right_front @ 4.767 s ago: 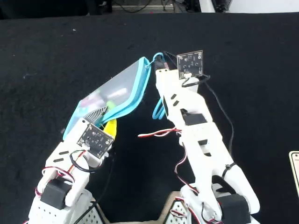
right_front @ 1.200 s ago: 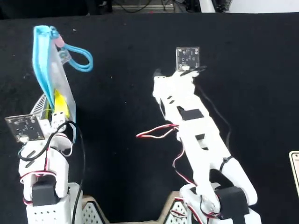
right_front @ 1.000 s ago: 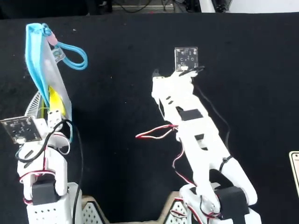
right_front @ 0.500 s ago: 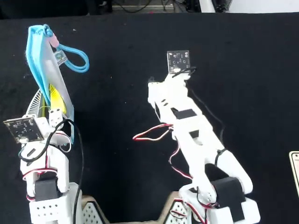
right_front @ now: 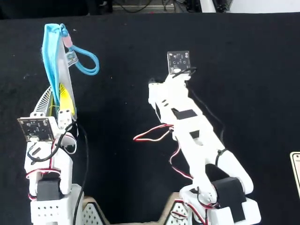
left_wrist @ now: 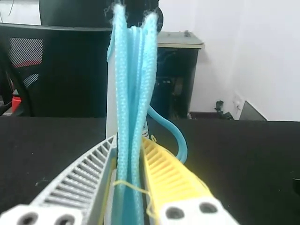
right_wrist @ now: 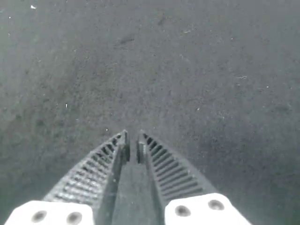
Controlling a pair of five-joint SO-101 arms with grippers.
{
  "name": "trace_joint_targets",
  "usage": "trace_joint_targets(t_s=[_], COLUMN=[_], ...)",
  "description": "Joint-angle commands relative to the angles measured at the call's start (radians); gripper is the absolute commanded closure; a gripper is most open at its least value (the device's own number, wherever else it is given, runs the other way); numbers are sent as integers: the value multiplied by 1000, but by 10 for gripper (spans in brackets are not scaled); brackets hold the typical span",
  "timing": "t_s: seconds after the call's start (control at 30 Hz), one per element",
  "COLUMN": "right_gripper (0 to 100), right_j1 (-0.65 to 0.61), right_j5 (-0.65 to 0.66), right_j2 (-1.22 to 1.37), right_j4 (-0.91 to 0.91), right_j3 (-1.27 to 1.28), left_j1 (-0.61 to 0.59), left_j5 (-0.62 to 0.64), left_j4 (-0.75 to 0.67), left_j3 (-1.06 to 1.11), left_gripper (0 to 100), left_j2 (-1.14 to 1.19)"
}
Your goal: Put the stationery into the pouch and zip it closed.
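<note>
**Task status.** The left end effector (left_wrist: 131, 143) is clamped on the near end of the pouch (right_front: 55, 61). It holds the pouch upright on its edge at the far left of the surface (right_front: 248, 70). In the left wrist view the two woven blue edges of the pouch run side by side between the grey finger and the yellow finger. A pink tab (right_front: 66, 40), probably the zip pull, sits at the far top corner beside the blue carry loop (right_front: 87, 62). This suggests the zip is run to its end. The pouch is seen edge-on, so its contents and full closure cannot be confirmed. The right end effector (right_wrist: 132, 140) hovers low over bare surface. Its jaws are drawn almost together, with a narrow slit between the tips, and they hold nothing. Judgement: loading and zipping appear done or nearly done. What is left is to check the closure and set the pouch down.

**Edges and clearance.**
- The top of the pouch stands near the far edge of the surface, so little room is left beyond it.
- The carry loop hangs to the right of the pouch, apart from the right arm.
- Open black surface lies between the two arms and to the far right.
- A red-and-white wire (right_front: 151, 134) loops out on the left of the right arm, so a move through the middle should avoid it.
- A pale flat item (right_front: 296, 174) lies at the right edge, well apart from both arms.
</note>
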Motion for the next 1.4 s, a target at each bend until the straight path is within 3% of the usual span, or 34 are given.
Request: trace_joint_targets(t_s=[0.0, 0.13, 0.23, 0.9, 1.37], right_gripper=[928, 933, 992, 988, 988], right_j1=[-11, -11, -11, -11, -11], right_j5=[2, 2, 2, 2, 2], right_j2=[-12, -8, -7, -5, -5], right_j4=[-20, -20, -20, -23, -23], right_j3=[-33, -33, -33, -38, -38], left_j1=[12, 12, 12, 110, 108], left_j5=[-9, -9, -11, -9, -9], left_j4=[-41, -41, -41, -21, -20], left_j3=[-27, -28, -38, 68, 99], left_gripper=[971, 971, 971, 971, 971], left_j2=[-8, -6, -6, -6, -6])
